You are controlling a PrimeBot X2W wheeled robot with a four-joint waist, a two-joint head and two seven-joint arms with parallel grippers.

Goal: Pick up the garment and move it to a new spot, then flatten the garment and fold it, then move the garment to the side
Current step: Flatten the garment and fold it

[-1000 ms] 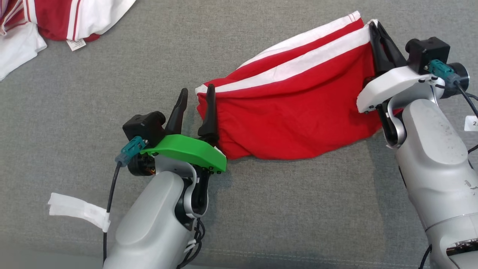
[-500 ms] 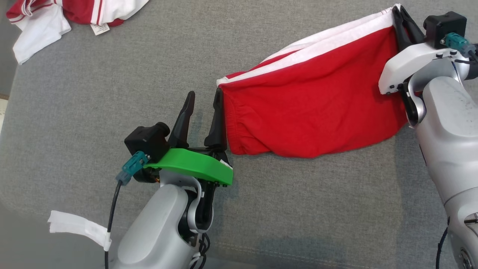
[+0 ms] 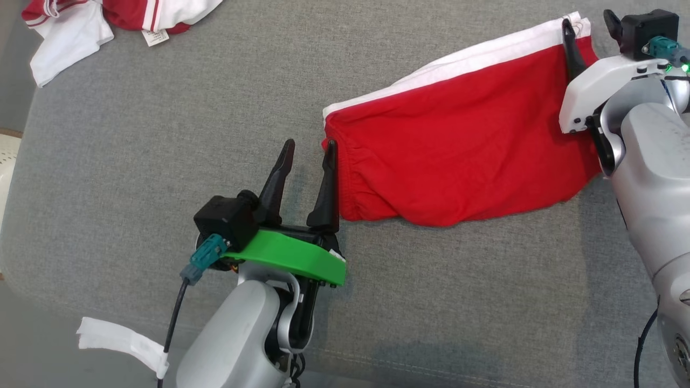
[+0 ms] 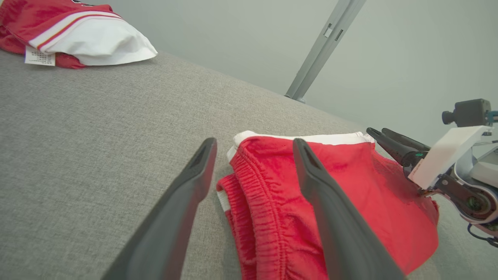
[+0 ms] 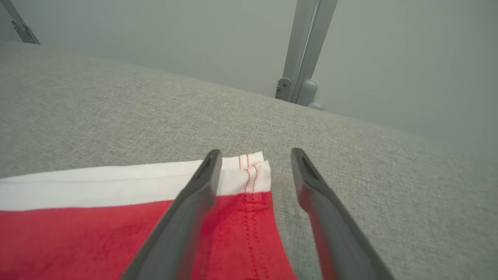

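Both jaws stand parted in the head view: left gripper (image 3: 311, 143) at the red garment's (image 3: 458, 151) waistband (image 3: 351, 161) mid-frame, right gripper (image 3: 586, 19) at its white-striped upper-right corner (image 3: 581, 29). Left wrist view, upper left: a white tag (image 4: 39, 58), print unreadable. Right wrist view: that corner lies free.

On cushion (image 3: 161, 161): garment (image 3: 458, 156) lying flat, right of centre, long axis running from mid-cushion out to the far right. Left jaws at its near-left end, spread: right finger (image 3: 326, 183) against the waistband edge, left finger (image 3: 277, 180) over bare cushion just beside it. Right jaws at the far-right corner, spread: left finger (image 5: 194, 202) over the corner, right finger (image 5: 319, 202) past the edge, over cushion. The corner rests on the cushion. Clothes pile (image 3: 108, 19) at far-left corner, well apart from garment. Post (image 5: 305, 46) behind cushion's far edge, beyond right jaws.
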